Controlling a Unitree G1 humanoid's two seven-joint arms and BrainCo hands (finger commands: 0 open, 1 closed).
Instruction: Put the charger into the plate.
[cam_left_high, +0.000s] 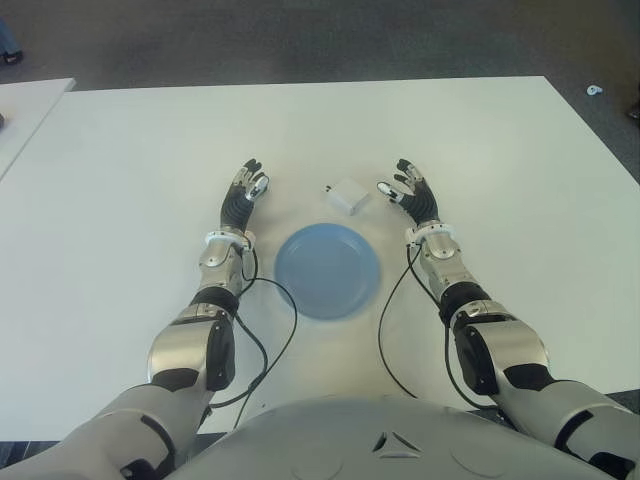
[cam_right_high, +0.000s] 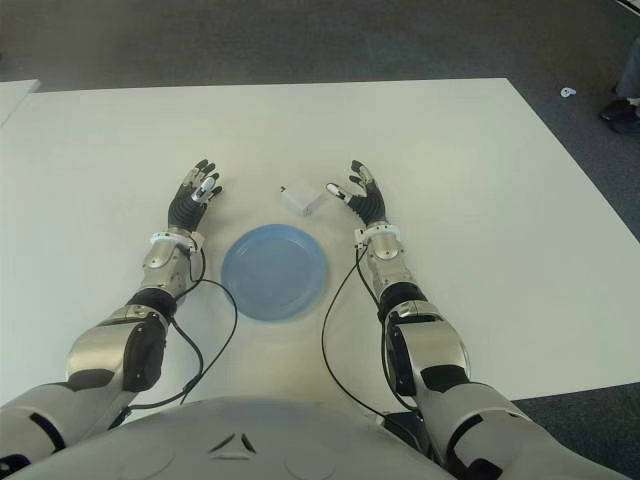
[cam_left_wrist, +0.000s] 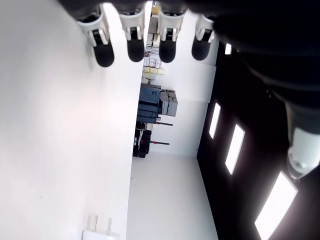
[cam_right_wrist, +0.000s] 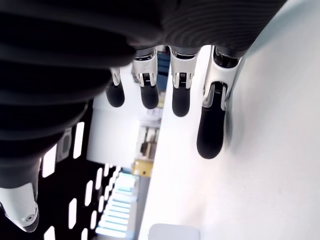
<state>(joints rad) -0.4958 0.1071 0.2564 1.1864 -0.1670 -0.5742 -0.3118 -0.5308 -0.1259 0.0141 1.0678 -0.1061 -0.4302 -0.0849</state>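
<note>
No readable text, labels, brands, numbers or signs anywhere, none on charger (cam_left_high: 348, 195), plate (cam_left_high: 327, 270) or table (cam_left_high: 520, 200)

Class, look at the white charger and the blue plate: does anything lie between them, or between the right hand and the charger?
Nothing visible does. Only bare table separates the charger from the plate and from the open right hand.

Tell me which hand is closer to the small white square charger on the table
Right. The right hand, fingers open, sits just beside the small white square charger on its right; the left hand, also open, is farther off, left of the charger.
</note>
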